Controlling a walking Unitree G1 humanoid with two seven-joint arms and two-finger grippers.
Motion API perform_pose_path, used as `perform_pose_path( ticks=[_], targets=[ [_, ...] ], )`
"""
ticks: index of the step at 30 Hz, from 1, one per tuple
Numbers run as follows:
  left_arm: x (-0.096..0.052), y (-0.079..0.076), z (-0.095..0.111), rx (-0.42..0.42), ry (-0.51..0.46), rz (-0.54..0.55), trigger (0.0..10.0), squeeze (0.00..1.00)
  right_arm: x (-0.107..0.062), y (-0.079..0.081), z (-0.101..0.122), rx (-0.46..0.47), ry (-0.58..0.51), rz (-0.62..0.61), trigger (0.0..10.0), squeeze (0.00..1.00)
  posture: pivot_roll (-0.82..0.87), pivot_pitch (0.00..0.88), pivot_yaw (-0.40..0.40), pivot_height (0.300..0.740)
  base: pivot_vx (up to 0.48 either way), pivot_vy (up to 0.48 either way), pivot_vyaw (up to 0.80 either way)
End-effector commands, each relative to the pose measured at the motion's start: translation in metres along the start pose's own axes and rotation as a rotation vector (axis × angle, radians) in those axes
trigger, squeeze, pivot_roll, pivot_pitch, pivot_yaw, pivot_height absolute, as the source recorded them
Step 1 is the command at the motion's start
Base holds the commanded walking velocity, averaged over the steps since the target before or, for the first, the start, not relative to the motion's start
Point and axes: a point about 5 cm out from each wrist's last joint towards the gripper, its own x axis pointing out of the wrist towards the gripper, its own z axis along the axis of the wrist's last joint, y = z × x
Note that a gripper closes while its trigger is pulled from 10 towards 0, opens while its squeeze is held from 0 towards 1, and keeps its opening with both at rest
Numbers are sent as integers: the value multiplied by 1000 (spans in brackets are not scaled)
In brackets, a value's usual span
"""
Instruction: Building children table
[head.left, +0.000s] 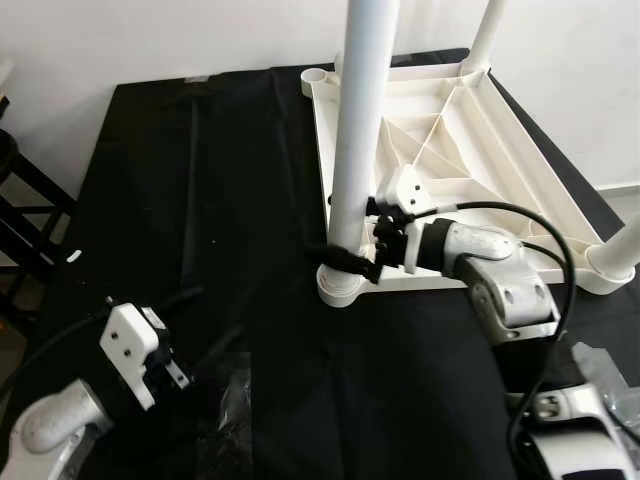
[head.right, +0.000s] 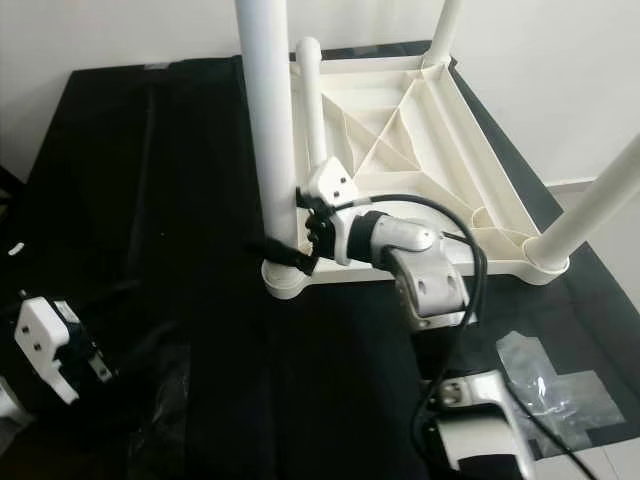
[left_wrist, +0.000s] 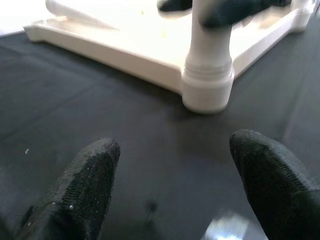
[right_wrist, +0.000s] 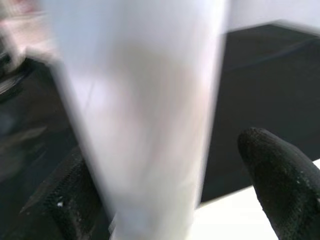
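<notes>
A white plastic children's table (head.left: 470, 150) lies upside down on a black cloth. A tall white leg (head.left: 360, 120) stands in its near-left corner socket (head.left: 343, 287). My right gripper (head.left: 345, 252) reaches in from the right and sits low around this leg, just above the socket. In the right wrist view the leg (right_wrist: 135, 110) is blurred between the two fingers, with a gap at one fingertip (right_wrist: 280, 170). My left gripper (head.left: 172, 366) hovers over the cloth at the near left. It is open and holds nothing, and its wrist view faces the socket (left_wrist: 207, 85).
Two more legs stand in the far-right (head.left: 487, 35) and near-right (head.right: 590, 205) corners. Another white tube (head.right: 314, 110) lies along the table's left edge. Clear plastic wrap (head.right: 545, 378) lies at the near right. A dark stool (head.left: 25, 210) stands left of the cloth.
</notes>
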Motion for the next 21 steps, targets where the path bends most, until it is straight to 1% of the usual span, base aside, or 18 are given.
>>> perform_pose_path(
  ticks=[1, 2, 4, 5, 6, 9, 13, 14, 15, 16, 18, 21],
  targets=[
    [-2, -9, 2, -46, -14, -36, 10000, 0, 2, -1, 2, -25, -3, 79, 10000, 0, -55, 235, -16, 740, 0, 0, 0],
    [-3, -12, 3, -80, -28, -44, 10000, 0, 4, -4, 3, -21, -5, 118, 10000, 0, -56, 242, -23, 740, 0, 0, 0],
    [-3, -12, 3, -80, -28, -44, 10000, 0, 4, -4, 3, -21, -5, 118, 10000, 0, -56, 242, -23, 740, 0, 0, 0],
    [-3, -15, 5, -102, -41, -42, 10000, 0, 6, -8, 5, -12, -8, 152, 10000, 0, -52, 250, -31, 740, 0, 0, 0],
    [-3, -15, 5, -102, -41, -42, 10000, 0, 6, -8, 5, -12, -8, 152, 10000, 0, -52, 250, -31, 740, 0, 0, 0],
    [-4, -24, 10, -132, -87, -29, 10000, 0, 14, -21, 17, -24, -29, 271, 10000, 0, -45, 270, -52, 740, 0, 0, 0],
    [-5, -28, 11, -138, -93, -29, 10000, 0, 18, -25, 25, -33, -44, 300, 10000, 0, -39, 281, -59, 740, 0, 0, 0],
    [-7, -32, 12, -136, -87, -37, 10000, 0, 21, -28, 31, -38, -53, 336, 2314, 0, -36, 288, -67, 740, 0, 0, 0],
    [-7, -32, 12, -136, -87, -37, 10000, 0, 21, -28, 31, -38, -53, 336, 2314, 0, -36, 288, -67, 740, 0, 0, 0],
    [-8, -35, 13, -138, -81, -46, 10000, 0, 22, -28, 32, -41, -52, 367, 0, 0, -33, 292, -70, 740, 0, 0, 0],
    [-10, -38, 14, -147, -76, -52, 10000, 0, 22, -28, 33, -45, -49, 405, 0, 0, -33, 297, -69, 740, 0, 0, 0],
    [-10, -39, 14, -156, -77, -47, 10000, 0, 22, -28, 34, -45, -57, 425, 0, 0, -40, 303, -75, 740, 0, 0, 0]
  ],
)
